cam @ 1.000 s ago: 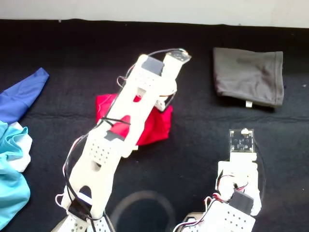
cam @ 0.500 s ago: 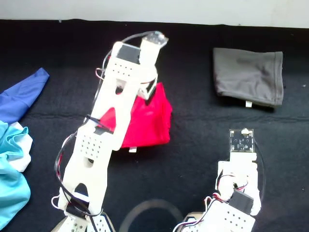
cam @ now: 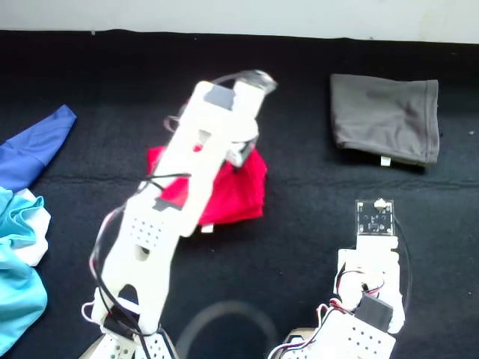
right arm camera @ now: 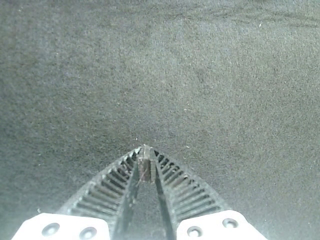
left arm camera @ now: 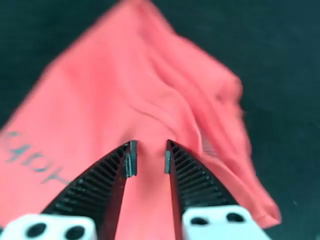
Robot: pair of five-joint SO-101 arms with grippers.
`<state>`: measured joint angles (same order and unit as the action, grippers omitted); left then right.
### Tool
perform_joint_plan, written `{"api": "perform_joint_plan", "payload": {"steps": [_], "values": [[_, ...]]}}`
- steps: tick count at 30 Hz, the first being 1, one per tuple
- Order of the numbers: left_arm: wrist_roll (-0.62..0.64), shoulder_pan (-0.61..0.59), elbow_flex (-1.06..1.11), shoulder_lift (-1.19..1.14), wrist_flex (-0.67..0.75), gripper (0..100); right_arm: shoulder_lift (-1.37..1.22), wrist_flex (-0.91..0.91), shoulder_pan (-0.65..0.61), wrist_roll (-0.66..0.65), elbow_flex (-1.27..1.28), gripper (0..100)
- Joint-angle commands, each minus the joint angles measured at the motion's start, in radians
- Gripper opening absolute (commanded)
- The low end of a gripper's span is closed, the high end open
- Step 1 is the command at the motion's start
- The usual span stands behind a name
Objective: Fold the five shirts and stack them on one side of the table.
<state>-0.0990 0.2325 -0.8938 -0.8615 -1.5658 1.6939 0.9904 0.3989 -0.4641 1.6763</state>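
A red shirt [cam: 238, 191] lies partly folded at the middle of the black table, with a small white tag at its near edge. My left arm [cam: 187, 194] stretches across it. In the left wrist view my left gripper [left arm camera: 149, 159] hovers just over the red shirt [left arm camera: 100, 100], its fingers a little apart with nothing pinched between them. A grey shirt [cam: 385, 118] lies folded at the far right. My right gripper [right arm camera: 144, 162] is shut, with nothing in it, above the bare black cloth; its arm [cam: 374, 250] rests at the near right.
A blue shirt [cam: 34, 146] and a teal shirt [cam: 16, 262] lie crumpled at the table's left edge, with a white one [cam: 39, 224] between them. The table's far edge [cam: 239, 34] meets a pale wall.
My left arm swung left and then back to the right over the red shirt, which kept much the same shape. The right arm has stayed still.
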Motion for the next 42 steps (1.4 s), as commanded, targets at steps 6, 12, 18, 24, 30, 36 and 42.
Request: {"api": "perform_joint_plan", "payload": {"steps": [6,12,18,24,30,36,42], "values": [[0.005,-0.145,-0.058,0.071,-0.083,11,0.007,-0.018,0.005,0.012,0.131,0.5],[0.003,-0.213,-0.182,0.074,-0.180,11,0.007,-0.018,0.005,0.012,0.131,0.5],[0.006,-0.222,-0.110,0.041,-0.180,11,0.007,-0.018,0.005,0.012,0.131,0.5],[0.008,-0.045,-0.110,0.058,-0.196,11,0.008,-0.018,0.004,0.012,0.131,0.5],[0.006,0.108,-0.007,0.114,-0.196,11,0.008,-0.018,0.004,0.012,0.131,0.5],[0.006,0.222,0.019,0.062,-0.195,11,0.008,-0.018,0.004,0.012,0.131,0.5],[0.008,0.295,-0.104,0.143,-0.201,11,0.008,-0.018,0.004,0.012,0.131,0.5]]}}
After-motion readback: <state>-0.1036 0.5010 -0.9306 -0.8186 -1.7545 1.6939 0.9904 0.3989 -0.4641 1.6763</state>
